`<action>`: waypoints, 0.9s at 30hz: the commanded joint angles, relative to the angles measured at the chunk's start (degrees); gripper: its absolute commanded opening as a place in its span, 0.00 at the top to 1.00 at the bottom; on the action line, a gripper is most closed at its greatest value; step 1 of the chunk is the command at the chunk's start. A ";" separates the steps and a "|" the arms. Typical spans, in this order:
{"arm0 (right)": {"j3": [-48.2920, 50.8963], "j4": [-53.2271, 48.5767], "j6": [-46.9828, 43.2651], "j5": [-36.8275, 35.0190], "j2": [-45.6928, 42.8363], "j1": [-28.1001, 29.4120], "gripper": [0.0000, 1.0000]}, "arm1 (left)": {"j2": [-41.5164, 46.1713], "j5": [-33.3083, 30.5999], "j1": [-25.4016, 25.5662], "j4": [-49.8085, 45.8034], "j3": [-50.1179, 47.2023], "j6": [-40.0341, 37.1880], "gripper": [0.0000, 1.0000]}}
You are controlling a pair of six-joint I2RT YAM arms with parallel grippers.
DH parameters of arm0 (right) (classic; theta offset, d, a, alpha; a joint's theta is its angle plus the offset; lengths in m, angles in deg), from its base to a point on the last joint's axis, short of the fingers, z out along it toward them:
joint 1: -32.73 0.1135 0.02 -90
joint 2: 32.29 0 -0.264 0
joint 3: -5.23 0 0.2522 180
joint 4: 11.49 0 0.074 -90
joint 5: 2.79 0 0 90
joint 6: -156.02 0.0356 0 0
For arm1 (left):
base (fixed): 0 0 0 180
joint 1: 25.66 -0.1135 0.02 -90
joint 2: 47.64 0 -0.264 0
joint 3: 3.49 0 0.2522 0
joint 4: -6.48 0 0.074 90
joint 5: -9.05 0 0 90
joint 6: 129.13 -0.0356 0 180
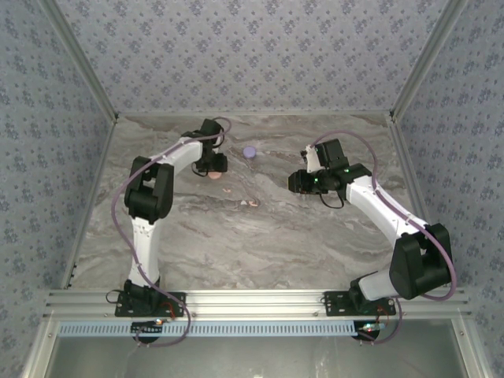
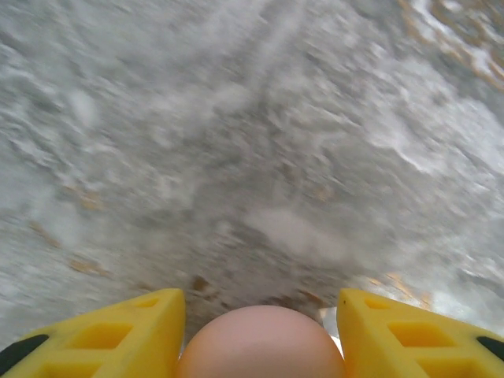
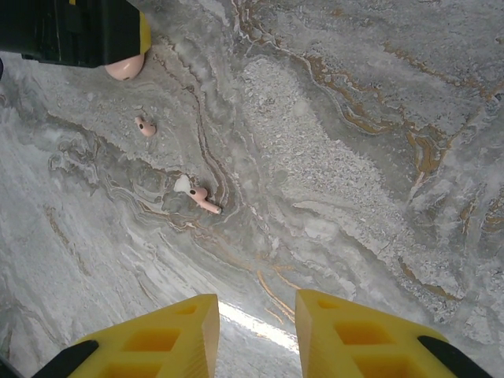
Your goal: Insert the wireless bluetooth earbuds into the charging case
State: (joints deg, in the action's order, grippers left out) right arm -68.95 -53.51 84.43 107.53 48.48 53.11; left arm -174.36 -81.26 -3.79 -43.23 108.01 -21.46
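Left gripper is down low, fingers pinching a pink case; right gripper hovers, fingers spread.

The right gripper sits at the bottom edge of the frame, its yellow jaws standing apart with only bare grey marble table between them. Left of centre lies a pink earbud, a small white speck touching its upper left side. A second pink earbud lies further up and to the left, well apart from the first. In the upper left corner, a rounded pink case pokes out from under the black-and-yellow left gripper.
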 commanded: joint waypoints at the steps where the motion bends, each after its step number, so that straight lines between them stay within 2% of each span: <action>1: 1.00 -0.14 -0.67 -0.87 0.44 -0.11 0.66 | 2.35 3.56 2.83 -1.07 -0.97 2.76 0.48; 15: 3.67 0.89 -0.29 -1.08 0.61 -0.49 0.66 | -1.45 5.22 11.00 -1.56 4.90 6.26 0.48; 27: 4.66 1.80 0.17 -0.13 2.70 -0.85 0.65 | -3.72 5.27 12.16 -3.72 8.61 4.15 0.39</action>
State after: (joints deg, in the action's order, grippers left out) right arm -64.58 -52.04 84.46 107.35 50.14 52.59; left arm -176.83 -76.43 8.47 -44.02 113.95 -16.17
